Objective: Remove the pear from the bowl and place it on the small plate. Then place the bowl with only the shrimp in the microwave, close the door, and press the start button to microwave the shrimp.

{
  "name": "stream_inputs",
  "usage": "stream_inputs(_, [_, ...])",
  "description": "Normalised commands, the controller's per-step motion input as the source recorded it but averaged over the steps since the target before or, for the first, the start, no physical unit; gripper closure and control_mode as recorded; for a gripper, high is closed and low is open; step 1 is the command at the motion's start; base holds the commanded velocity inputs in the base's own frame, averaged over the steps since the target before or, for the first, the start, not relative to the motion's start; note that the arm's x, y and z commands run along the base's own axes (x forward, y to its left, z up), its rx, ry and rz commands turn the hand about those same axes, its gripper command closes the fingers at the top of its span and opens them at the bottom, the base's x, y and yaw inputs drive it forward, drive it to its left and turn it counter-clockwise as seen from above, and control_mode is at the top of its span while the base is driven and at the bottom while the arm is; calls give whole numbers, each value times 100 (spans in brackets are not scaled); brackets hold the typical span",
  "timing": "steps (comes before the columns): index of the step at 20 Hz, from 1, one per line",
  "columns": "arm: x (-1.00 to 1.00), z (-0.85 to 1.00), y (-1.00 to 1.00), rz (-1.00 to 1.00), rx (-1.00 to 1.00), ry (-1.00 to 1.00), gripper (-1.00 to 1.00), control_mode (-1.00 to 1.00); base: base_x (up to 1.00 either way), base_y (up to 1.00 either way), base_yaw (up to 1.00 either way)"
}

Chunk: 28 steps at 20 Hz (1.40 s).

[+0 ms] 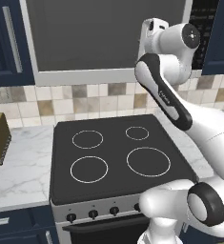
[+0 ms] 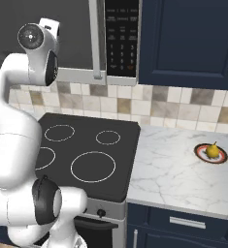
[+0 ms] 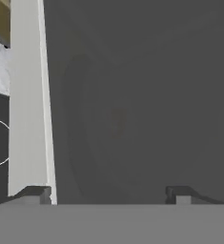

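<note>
So the gripper point(image 3: 107, 194) sits wide open with nothing in it, tips right up against the dark window of the door point(image 3: 132, 95), which looks shut already with a faint bowl-ish shape behind the glass, though I can't really tell. The pear point(image 2: 212, 150) is parked on the small plate point(image 2: 202, 156) over on the marble counter point(image 2: 173, 174), so I'd guess what's left is the start button. For that I'd pull off the glass, slide across to the microwave's black button panel point(image 2: 121, 38), and poke with one fingertip, gently and squarely.
</note>
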Motion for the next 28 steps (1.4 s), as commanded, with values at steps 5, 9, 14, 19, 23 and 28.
stream_inputs(5, [62, 1, 0, 10, -5, 0, -100, -100, 0, 0, 0])
stream_inputs(9, [49, -9, 0, 10, -6, 0, -100, -100, 0, 0, 0])
stream_inputs(14, [85, -52, 0, 16, -2, 10, -100, -100, 0, 0, 0])
stream_inputs(19, [17, -45, 0, 12, -1, 7, -100, -100, 0, 0, 0])
stream_inputs(23, [-100, -20, 0, 0, 0, -23, -100, -100, 0, 0, 0])
stream_inputs(28, [-100, -12, -51, 0, 1, -13, -100, -100, 0, 0, 0])
